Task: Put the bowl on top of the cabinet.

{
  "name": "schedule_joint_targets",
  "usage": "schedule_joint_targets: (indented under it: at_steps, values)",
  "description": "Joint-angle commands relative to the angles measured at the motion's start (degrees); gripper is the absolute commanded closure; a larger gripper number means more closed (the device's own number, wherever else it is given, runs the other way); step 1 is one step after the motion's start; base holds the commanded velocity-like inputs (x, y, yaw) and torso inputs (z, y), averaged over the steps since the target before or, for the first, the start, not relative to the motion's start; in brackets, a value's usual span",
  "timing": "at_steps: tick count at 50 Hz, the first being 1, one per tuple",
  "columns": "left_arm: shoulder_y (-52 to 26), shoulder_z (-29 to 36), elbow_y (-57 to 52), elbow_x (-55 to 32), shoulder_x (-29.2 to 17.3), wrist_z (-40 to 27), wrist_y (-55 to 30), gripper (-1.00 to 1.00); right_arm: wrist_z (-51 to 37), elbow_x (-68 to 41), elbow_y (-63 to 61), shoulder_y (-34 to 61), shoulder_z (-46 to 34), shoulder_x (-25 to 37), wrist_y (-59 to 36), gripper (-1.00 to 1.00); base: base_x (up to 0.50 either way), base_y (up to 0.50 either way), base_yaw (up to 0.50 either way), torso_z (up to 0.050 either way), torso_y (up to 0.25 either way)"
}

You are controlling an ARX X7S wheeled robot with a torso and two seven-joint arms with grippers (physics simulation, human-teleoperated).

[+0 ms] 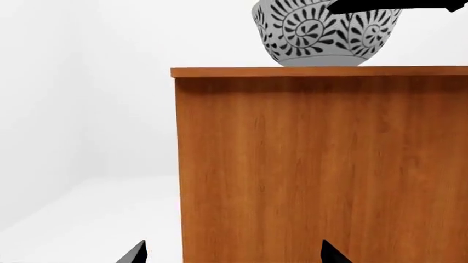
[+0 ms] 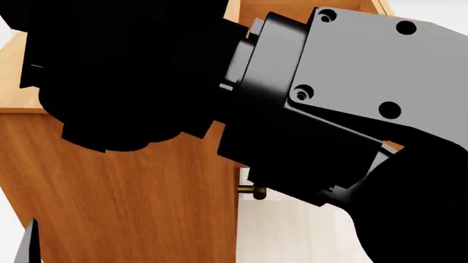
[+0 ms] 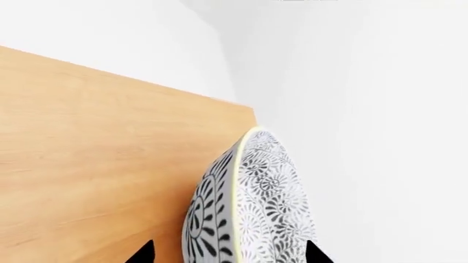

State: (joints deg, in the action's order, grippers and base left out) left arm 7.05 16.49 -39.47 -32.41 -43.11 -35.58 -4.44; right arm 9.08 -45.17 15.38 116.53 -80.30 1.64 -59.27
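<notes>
The bowl [image 1: 321, 33], white with a grey floral pattern, rests upright on the flat top of the orange-brown wooden cabinet [image 1: 314, 164], close to its edge. In the right wrist view the bowl [image 3: 256, 197] stands between the two fingertips of my right gripper [image 3: 232, 253]. They are wide apart, straddling its rim over the cabinet top [image 3: 95, 153], and one tip is clear of the wall. My left gripper [image 1: 234, 255] is open and holds nothing, lower down, facing the cabinet's side. The head view hides the bowl.
My right arm [image 2: 292, 109] fills most of the head view, in front of the cabinet [image 2: 131, 192]. A brass drawer handle [image 2: 256, 191] sticks out at the cabinet's corner. Pale floor [image 2: 292, 230] and white walls surround it.
</notes>
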Motion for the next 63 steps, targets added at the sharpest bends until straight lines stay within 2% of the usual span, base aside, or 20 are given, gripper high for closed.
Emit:
schedule_joint_targets:
  at_steps: [1, 12, 16, 28, 40, 42, 47, 55, 63]
  values:
    - [-0.3, -0.7, 0.5, -1.2, -0.2, 0.1, 0.1, -1.0, -1.5, -3.2, -5.3, 3.6, 2.5, 2.0, -5.0, -1.0, 0.0, 0.0, 0.0, 0.0, 0.0]
    - [-1.1, -0.7, 1.6, -1.9, 0.0, 0.2, -0.4, -1.0, -3.2, -10.2, -20.1, 11.7, 6.8, 9.8, -15.3, -1.0, 0.0, 0.0, 0.0, 0.0, 0.0]
    - [-1.3, -1.7, 2.1, -3.1, -0.2, 0.1, -0.2, -1.0, -3.7, -12.3, -22.2, 14.2, 9.8, 12.5, -17.9, -1.0, 0.0, 0.0, 0.0, 0.0, 0.0]
    - [-1.2, -1.5, 1.8, -2.8, -0.2, -0.2, -0.4, -1.0, -2.7, -11.5, -25.1, 16.7, 9.6, 19.1, -20.9, -1.0, 0.0, 0.0, 0.0, 0.0, 0.0]
    - [-0.6, -1.2, 1.0, -2.0, -0.4, -0.1, -0.1, -1.0, -3.9, -10.2, -29.7, 17.3, 13.4, 30.7, -28.5, -1.0, 0.0, 0.0, 0.0, 0.0, 0.0]
    - [-0.7, -0.9, 1.0, -1.7, -0.3, -0.1, -0.2, -1.0, -9.2, -14.7, -32.2, 15.6, 15.9, 33.6, -30.5, -1.0, 0.0, 0.0, 0.0, 0.0, 0.0]
    - [-0.8, -0.6, 1.1, -1.2, -0.1, -0.1, -0.3, -1.0, -15.3, -22.8, -33.8, 18.3, 14.8, 39.1, -30.6, -1.0, 0.0, 0.0, 0.0, 0.0, 0.0]
    - [-0.7, -0.5, 0.8, -1.2, -0.3, 0.0, -0.4, -1.0, -16.9, -23.6, -37.8, 18.5, 13.9, 48.9, -30.7, -1.0, 0.0, 0.0, 0.0, 0.0, 0.0]
    - [-0.2, -1.0, 0.3, -1.4, -0.6, -0.2, 0.0, -1.0, -24.5, -32.4, -40.3, 18.5, 15.8, 58.1, -30.7, -1.0, 0.0, 0.0, 0.0, 0.0, 0.0]
